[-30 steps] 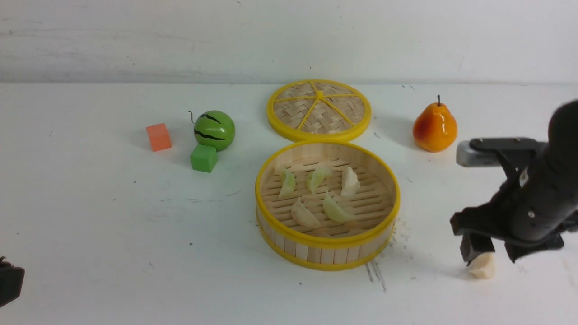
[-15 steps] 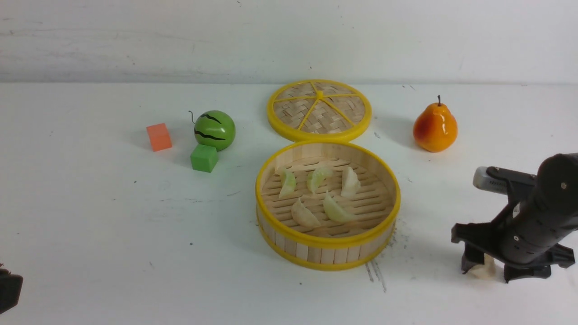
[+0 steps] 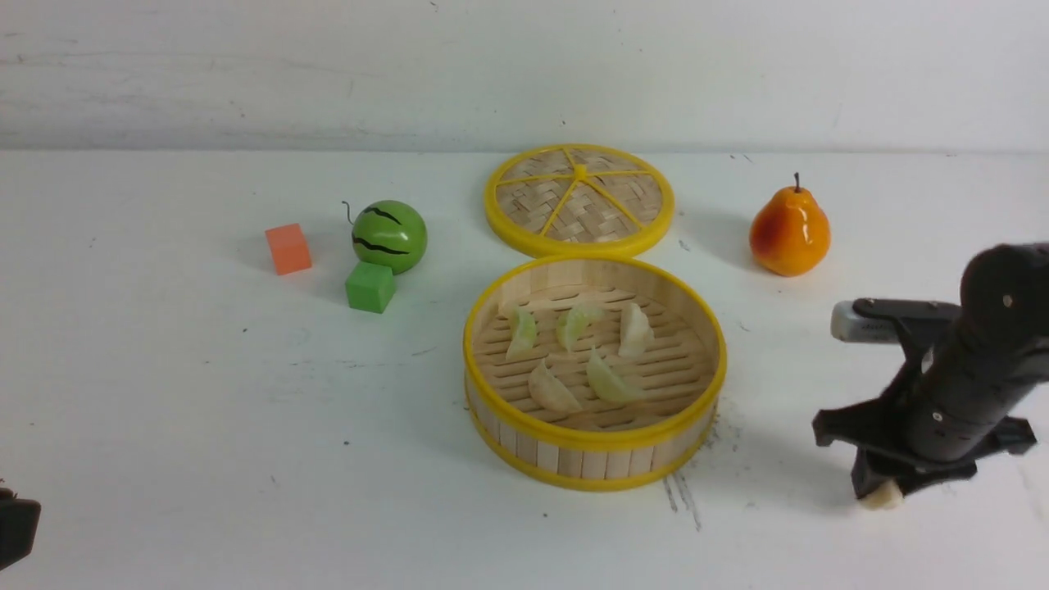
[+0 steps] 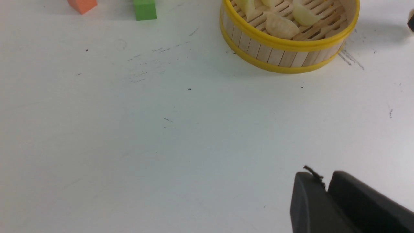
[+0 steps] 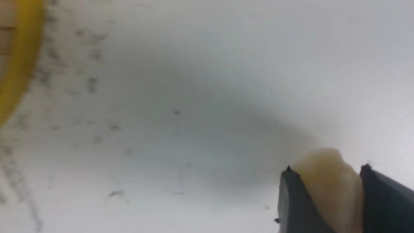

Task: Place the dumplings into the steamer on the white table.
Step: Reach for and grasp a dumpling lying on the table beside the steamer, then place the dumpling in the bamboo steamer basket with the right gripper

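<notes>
The steamer (image 3: 596, 441) stands mid-table on the white table (image 3: 205, 410) and holds several dumplings: three pale green (image 3: 521, 332), two cream (image 3: 635, 330). It also shows in the left wrist view (image 4: 284, 45), and its yellow rim shows in the right wrist view (image 5: 16, 64). My right gripper (image 3: 881, 490) is to the right of the steamer, low at the table surface. It is shut on a cream dumpling (image 3: 885, 496), which shows between the jaws in the right wrist view (image 5: 330, 184). My left gripper (image 4: 323, 179) is shut and empty, at the table's front left (image 3: 16, 524).
The woven lid with yellow spokes (image 3: 578, 199) lies behind the steamer. An orange pear (image 3: 789, 233) stands at the back right. A green watermelon ball (image 3: 389, 236), a green cube (image 3: 370, 287) and an orange cube (image 3: 288, 249) sit at the back left.
My right gripper came down over the cream dumpling on the table and closed on it. The arm is still low. The left gripper stayed put.
</notes>
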